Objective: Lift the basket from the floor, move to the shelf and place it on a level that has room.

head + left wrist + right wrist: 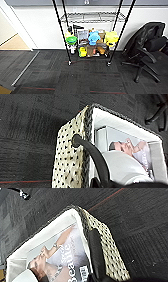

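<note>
While you face the shelf (91, 32) | basket (71, 159) hangs above the floor (82, 75), magazine (62, 260) inside | each hand grips an opposite basket wall, one finger (92, 154) inside the rim | keep both arms level, approach squarely, choose the bare upper level (92, 17).

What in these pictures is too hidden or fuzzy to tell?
- Head view: the toys on the shelf blur into coloured blobs; anything above its bare upper tier is cut off by the top edge.
- Left wrist view: the far end of the basket is cut off by the edge.
- Right wrist view: the magazine title runs off the edge.
</note>
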Motion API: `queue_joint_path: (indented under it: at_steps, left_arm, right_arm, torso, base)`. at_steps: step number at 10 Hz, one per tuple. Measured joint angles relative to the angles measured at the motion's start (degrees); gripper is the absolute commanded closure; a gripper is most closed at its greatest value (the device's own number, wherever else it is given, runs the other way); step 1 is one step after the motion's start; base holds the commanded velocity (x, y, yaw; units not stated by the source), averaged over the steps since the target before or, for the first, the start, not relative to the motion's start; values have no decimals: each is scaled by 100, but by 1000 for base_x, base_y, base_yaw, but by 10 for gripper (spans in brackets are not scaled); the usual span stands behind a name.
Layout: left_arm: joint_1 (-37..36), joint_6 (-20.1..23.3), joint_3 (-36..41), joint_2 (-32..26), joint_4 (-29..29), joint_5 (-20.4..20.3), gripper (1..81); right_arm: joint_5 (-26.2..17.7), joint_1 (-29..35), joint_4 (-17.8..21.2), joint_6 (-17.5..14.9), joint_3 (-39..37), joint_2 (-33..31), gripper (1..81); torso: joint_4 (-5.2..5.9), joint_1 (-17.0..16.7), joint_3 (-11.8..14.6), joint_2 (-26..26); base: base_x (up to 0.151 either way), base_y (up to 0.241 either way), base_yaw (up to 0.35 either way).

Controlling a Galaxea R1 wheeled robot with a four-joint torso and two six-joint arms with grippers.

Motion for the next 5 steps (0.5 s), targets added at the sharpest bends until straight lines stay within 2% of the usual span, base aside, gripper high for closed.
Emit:
queue_joint_path:
  at_steps: [2,5]
  left_arm:
    - [-2,0,11,-6,-10,-18,811]
    - [144,-2,16,-89,-21,-22,811]
  right_arm:
    - [17,-15,-2,0,0,-1,811]
    - [-11,-34,-38,-13,0,46,811]
  torso:
    - [-65,-203,225,297]
    - [-69,-538,293,822]
  base:
    - [0,0,0]
    - [0,0,0]
